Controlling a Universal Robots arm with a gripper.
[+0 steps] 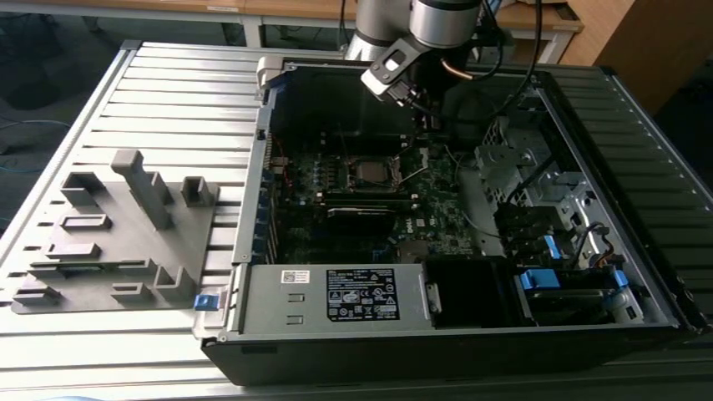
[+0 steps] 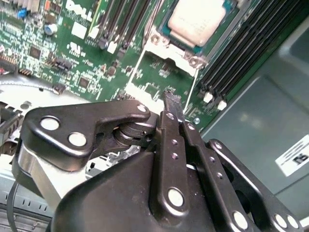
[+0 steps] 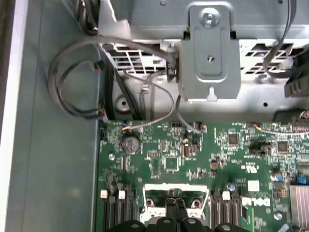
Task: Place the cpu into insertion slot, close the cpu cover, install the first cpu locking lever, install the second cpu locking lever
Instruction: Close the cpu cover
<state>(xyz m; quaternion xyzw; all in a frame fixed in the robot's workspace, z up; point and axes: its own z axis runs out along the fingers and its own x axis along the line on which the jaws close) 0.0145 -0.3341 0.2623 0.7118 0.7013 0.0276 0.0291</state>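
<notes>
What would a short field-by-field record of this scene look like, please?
setting: open computer case on a slatted table
cpu: lies in the insertion slot on the green motherboard
gripper: shut, above the motherboard near the slot
grey fixture: on the table, to the exterior view's left of the case

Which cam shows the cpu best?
Second wrist view: the cpu lies close, its pale metal top plain. The exterior view shows it small and dim. The first wrist view catches the insertion slot metal edge by the pincer.
</notes>
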